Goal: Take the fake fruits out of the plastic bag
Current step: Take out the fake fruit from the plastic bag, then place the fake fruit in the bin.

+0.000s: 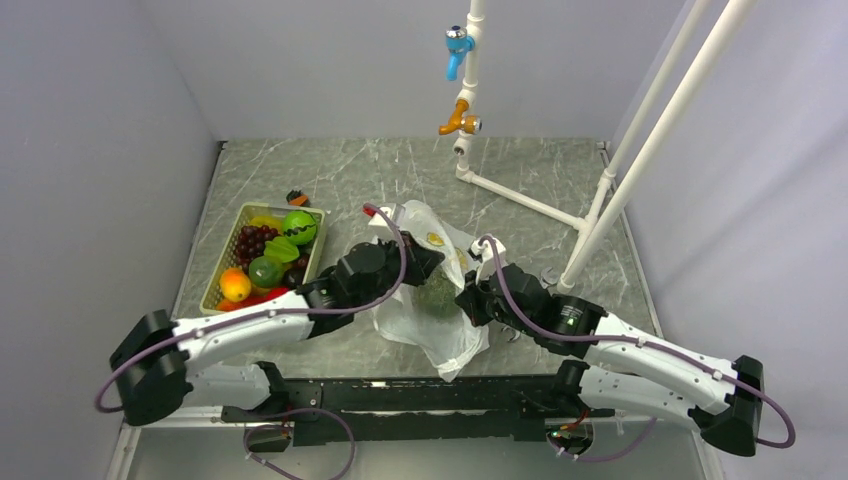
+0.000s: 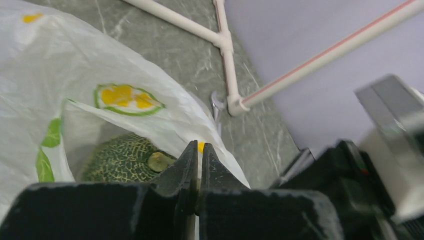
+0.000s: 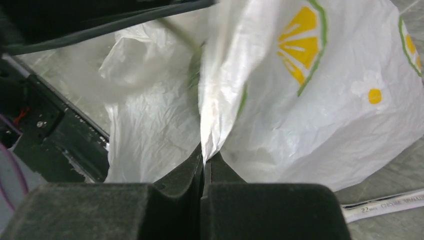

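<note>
The white plastic bag [image 1: 432, 325] with lemon prints lies mid-table, its mouth open between both arms. A grey-green netted melon [image 1: 438, 291] sits inside it and also shows in the left wrist view [image 2: 122, 161]. My left gripper [image 1: 432, 262] is shut on the melon's thin stem. My right gripper [image 1: 470, 300] is shut on a fold of the bag [image 3: 280, 100], its tips [image 3: 203, 152] clamped on the plastic. The other fake fruits lie in the tray [image 1: 228, 255]: a green ball [image 1: 299, 226], purple grapes [image 1: 252, 241], an orange one [image 1: 235, 284].
A white pipe frame [image 1: 520, 199] with blue and orange taps stands at the back right. A small orange-and-black object [image 1: 297, 197] lies behind the tray. The black base rail [image 1: 420, 400] runs along the near edge.
</note>
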Tool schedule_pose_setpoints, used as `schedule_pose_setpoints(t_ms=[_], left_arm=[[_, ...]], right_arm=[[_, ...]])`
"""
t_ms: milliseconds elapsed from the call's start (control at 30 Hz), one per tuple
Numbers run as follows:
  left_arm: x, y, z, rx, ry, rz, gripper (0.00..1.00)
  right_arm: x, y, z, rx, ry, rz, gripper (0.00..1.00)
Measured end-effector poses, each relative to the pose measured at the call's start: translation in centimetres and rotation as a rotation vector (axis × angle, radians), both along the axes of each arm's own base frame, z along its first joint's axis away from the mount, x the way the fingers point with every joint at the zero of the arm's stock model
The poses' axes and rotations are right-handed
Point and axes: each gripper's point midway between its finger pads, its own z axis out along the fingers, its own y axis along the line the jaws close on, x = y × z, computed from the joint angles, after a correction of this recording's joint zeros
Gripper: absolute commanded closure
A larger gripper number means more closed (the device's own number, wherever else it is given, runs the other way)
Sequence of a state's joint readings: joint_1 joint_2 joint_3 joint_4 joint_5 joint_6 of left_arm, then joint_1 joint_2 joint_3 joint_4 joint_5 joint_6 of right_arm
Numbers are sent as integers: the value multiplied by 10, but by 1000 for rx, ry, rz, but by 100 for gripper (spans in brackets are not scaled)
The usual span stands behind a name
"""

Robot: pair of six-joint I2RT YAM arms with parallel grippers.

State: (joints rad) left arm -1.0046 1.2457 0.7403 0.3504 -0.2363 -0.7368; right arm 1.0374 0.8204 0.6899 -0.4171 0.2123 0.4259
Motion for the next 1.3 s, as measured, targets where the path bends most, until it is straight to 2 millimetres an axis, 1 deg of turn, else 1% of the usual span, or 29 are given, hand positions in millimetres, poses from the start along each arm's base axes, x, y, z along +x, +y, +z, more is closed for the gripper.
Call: schedule_pose_setpoints(t_ms=[133, 233, 300, 433, 500, 667, 733, 833, 900, 933, 1000, 1067, 1133, 1167, 1233, 1300], left_arm=[[-23, 15, 14, -11, 35, -52, 100], [-34, 30, 23, -14, 36, -59, 100], [-41, 42, 36, -29, 21, -58, 100], [-49, 56, 62, -66, -23, -62, 100], [-51, 59, 82, -95, -44, -76, 100], [-54, 59, 124, -157, -68, -147, 100], [-60, 57, 141, -188, -82, -194, 100], [-73, 56, 161, -225, -96, -268, 100], [-75, 60, 174, -222, -103, -278, 100], [-74, 65, 182, -210, -107, -270, 100], [-72, 80, 207, -179, -141, -231, 100], [-68, 100, 240, -156, -202, -168, 100], [-64, 125, 271, -133, -272, -81, 100], [-61, 134, 279, -118, -292, -47, 100], [-53, 162, 289, -68, -327, 61, 100], [-42, 184, 284, 0, -335, 159, 100]], right_arm=[[8, -2, -5, -26, -11, -36, 100], [13, -2, -7, -41, -22, -58, 100], [15, -4, -10, -59, -25, -68, 100], [18, -6, -12, -70, -30, -83, 100], [18, -6, -12, -72, -30, -85, 100], [20, -10, -17, -83, -23, -116, 100], [24, -12, -21, -97, -18, -150, 100], [33, -21, -36, -155, 1, -245, 100], [38, -29, -46, -201, 16, -306, 100], [41, -34, -51, -227, 22, -341, 100], [45, -44, -55, -254, 25, -407, 100], [48, -54, -54, -262, 22, -456, 100], [49, -60, -50, -253, 14, -490, 100], [50, -63, -46, -241, 7, -506, 100], [50, -68, -37, -209, -5, -526, 100], [49, -72, -30, -181, -16, -534, 100]])
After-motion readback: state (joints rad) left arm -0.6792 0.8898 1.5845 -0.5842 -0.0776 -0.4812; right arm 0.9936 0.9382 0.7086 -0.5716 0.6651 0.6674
